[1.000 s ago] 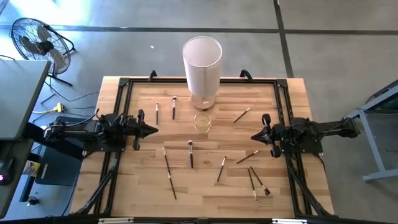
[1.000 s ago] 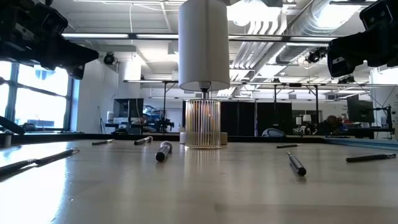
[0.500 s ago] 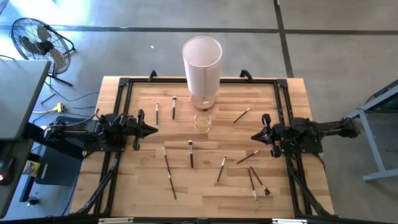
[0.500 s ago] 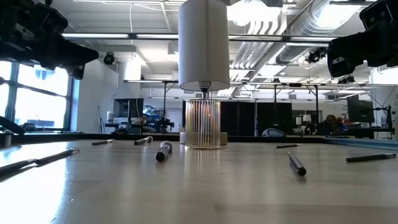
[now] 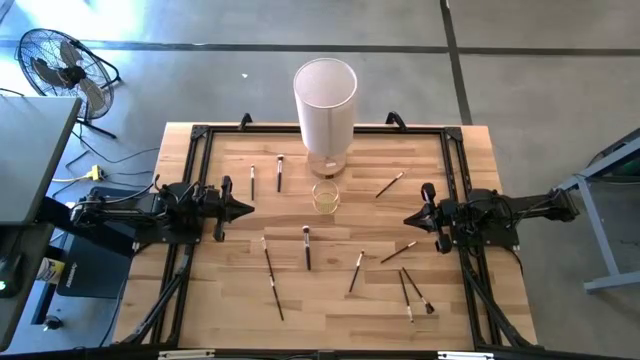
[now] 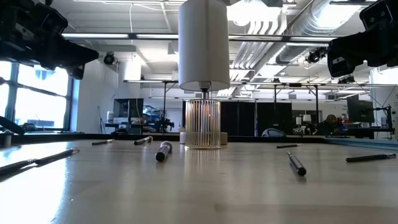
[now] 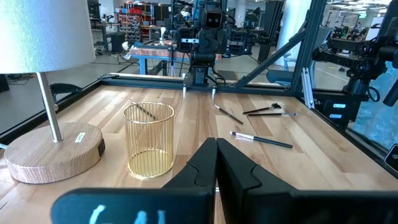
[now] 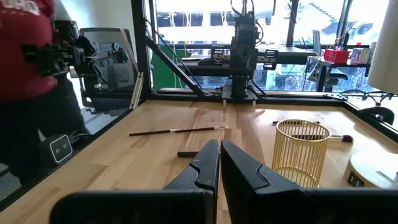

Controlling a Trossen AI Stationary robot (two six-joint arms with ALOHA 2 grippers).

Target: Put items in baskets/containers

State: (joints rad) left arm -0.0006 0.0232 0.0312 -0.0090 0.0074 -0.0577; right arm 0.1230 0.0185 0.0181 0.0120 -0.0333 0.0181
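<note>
Several thin makeup brushes lie flat on the wooden table: two near the far left (image 5: 252, 182) (image 5: 280, 172), one to the far right (image 5: 390, 184), and the others on the near half (image 5: 306, 247) (image 5: 272, 275) (image 5: 356, 271) (image 5: 398, 252) (image 5: 412, 293). A small gold wire cup (image 5: 326, 197) (image 7: 148, 140) (image 8: 301, 152) stands upright mid-table and holds nothing. My left gripper (image 5: 250, 209) (image 7: 216, 142) hovers left of the cup, shut and holding nothing. My right gripper (image 5: 407, 218) (image 8: 220, 143) hovers to the cup's right, also shut with nothing in it.
A tall white lamp shade (image 5: 325, 100) on a round wooden base (image 7: 50, 152) stands just beyond the cup. A black frame (image 5: 200, 140) rims the table. A person in a red top (image 8: 25, 62) stands beyond the near edge. Bare wood lies between the grippers and the cup.
</note>
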